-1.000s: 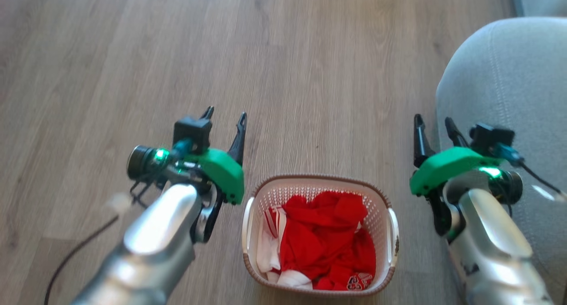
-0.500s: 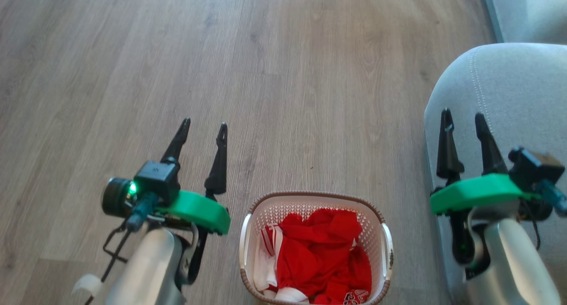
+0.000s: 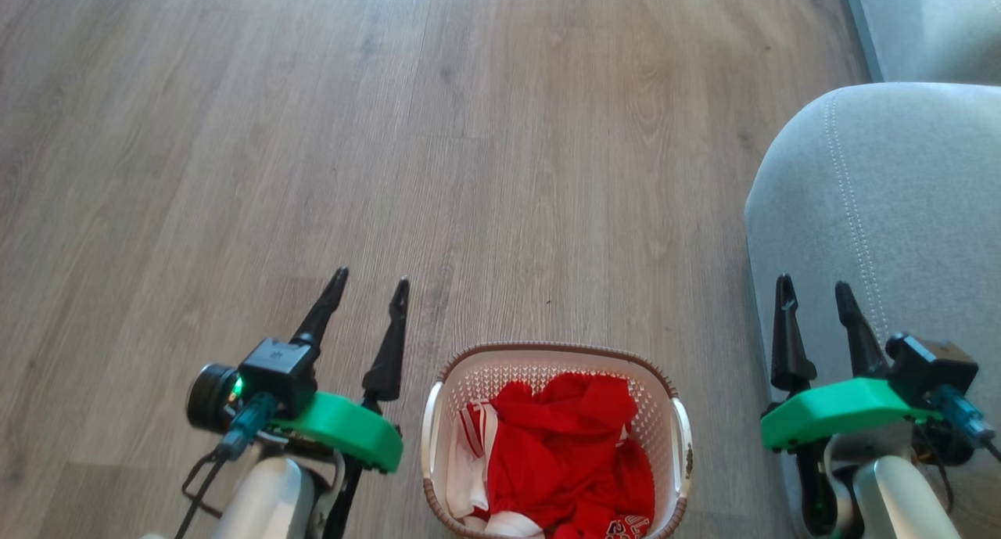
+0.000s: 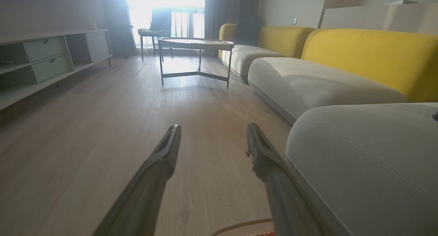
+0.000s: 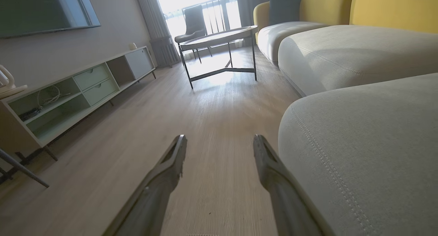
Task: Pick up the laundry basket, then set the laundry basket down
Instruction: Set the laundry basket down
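Observation:
The laundry basket (image 3: pixel 683 437), cream-white and perforated with a brown rim and white side handles, stands on the wood floor at the bottom centre of the head view, red and white clothes inside. A sliver of the basket's rim (image 4: pixel 236 225) shows at the bottom of the left wrist view. My left gripper (image 3: pixel 371 279) hovers open just left of the basket, fingers pointing ahead and apart from it. My right gripper (image 3: pixel 813 287) is open to the basket's right, over the grey cushion's edge. Both grippers (image 4: pixel 212 129) (image 5: pixel 219 140) hold nothing.
A grey sofa cushion (image 3: pixel 891 210) bulges in at the right, close beside the basket. Ahead lie more grey and yellow sofa sections (image 4: pixel 342 58), a round coffee table (image 4: pixel 196 44), a chair (image 5: pixel 193 23) by the window, and a low media cabinet (image 5: pixel 75 88) along the left wall.
Both arms have drawn back toward the bottom of the head view and their fingers now point straight ahead. The head camera has shifted, so the basket sits lower in view.

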Available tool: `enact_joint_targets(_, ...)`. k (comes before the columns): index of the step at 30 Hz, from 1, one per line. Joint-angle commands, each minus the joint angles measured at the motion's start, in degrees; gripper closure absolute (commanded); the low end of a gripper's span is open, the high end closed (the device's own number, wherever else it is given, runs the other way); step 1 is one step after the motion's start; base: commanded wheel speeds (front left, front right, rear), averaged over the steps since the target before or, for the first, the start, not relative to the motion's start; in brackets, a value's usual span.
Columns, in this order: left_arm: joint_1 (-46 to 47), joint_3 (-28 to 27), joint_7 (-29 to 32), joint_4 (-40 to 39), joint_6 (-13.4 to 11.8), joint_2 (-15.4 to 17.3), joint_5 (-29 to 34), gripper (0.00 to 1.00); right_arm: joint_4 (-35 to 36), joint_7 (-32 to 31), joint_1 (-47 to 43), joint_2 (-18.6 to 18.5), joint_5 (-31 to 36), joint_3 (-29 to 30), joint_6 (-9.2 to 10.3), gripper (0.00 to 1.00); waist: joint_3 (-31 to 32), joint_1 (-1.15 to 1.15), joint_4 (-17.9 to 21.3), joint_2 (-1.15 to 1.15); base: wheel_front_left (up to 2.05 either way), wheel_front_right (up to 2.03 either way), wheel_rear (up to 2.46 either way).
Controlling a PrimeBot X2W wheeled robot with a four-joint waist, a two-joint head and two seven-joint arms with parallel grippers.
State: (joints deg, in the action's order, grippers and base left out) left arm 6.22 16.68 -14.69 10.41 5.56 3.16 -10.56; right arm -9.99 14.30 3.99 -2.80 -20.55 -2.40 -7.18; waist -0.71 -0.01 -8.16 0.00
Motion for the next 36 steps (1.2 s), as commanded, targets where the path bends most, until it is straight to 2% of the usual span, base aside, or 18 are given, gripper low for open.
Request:
enact_joint_targets(1,1.51,-2.46,-0.30,-1.39,0.23,-0.15,0.68,0.00,1.66,0.70,1.08,-0.08,0.30,-1.18,-0.31,0.00,-0.12,0.01,0.05,0.00,0.00,0.00,0.00)
enact_joint_targets(21,1.70,-1.27,-0.30,-0.17,0.69,-0.27,-2.39,0.00,1.16,0.70,1.51,-0.08,1.10,-1.34,-0.31,0.00,-0.45,0.01,0.28,0.00,0.00,0.00,0.00)
enact_joint_targets(36,1.95,-1.48,-0.30,-0.35,0.79,-0.28,-1.37,0.00,0.54,0.70,1.59,-0.08,1.21,-1.52,-0.31,0.00,-0.21,0.01,0.33,0.00,0.00,0.00,0.00)
